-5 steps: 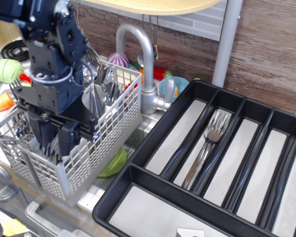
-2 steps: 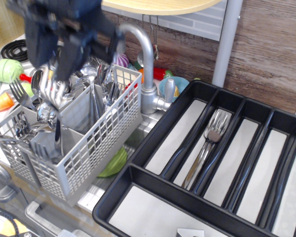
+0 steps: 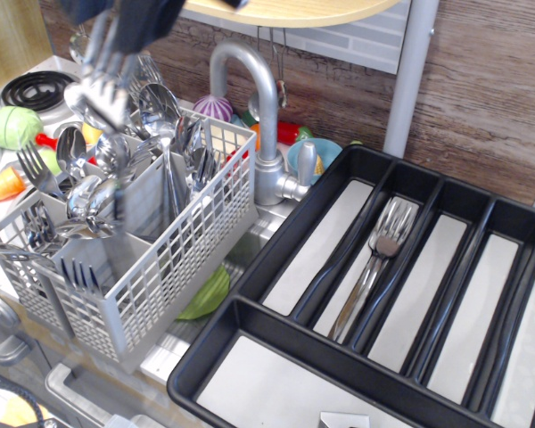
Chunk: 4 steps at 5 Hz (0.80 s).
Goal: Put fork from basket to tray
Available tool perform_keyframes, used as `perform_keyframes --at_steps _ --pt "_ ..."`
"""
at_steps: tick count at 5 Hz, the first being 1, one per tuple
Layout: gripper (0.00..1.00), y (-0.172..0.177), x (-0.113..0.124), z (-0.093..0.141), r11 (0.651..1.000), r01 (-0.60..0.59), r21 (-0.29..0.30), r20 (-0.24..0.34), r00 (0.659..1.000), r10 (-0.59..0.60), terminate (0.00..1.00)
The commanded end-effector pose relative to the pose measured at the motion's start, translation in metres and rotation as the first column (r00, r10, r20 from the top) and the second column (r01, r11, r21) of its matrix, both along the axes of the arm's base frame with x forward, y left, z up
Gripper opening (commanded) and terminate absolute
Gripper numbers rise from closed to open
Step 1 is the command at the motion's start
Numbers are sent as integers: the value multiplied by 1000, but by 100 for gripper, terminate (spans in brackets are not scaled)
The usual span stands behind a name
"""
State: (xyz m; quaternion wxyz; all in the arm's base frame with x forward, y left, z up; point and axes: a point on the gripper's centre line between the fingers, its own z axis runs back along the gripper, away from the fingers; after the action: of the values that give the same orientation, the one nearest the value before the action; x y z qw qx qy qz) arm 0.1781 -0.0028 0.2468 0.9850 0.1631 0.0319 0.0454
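The gripper (image 3: 116, 22), at eleven o'clock, grips a fork (image 3: 102, 89) above the basket (image 3: 160, 267). The tray (image 3: 276, 339) lies at four o'clock.

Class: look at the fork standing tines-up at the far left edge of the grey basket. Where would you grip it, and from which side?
Probably the fork by its neck just under the tines, coming straight down from above. Only its head clears the basket. The handle is buried, with mesh walls and spoons crowding the sides.
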Motion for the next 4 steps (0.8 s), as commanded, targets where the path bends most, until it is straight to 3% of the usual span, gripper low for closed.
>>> perform_keyframes --at_steps 1,2,4 --pt "0 -19 18 -7 990 11 -139 74 997 -1 0" --pt "0 -30 37 -24 966 27 -259 100 995 -1 0" --pt "0 -42 63 -46 920 41 -390 122 993 8 0"
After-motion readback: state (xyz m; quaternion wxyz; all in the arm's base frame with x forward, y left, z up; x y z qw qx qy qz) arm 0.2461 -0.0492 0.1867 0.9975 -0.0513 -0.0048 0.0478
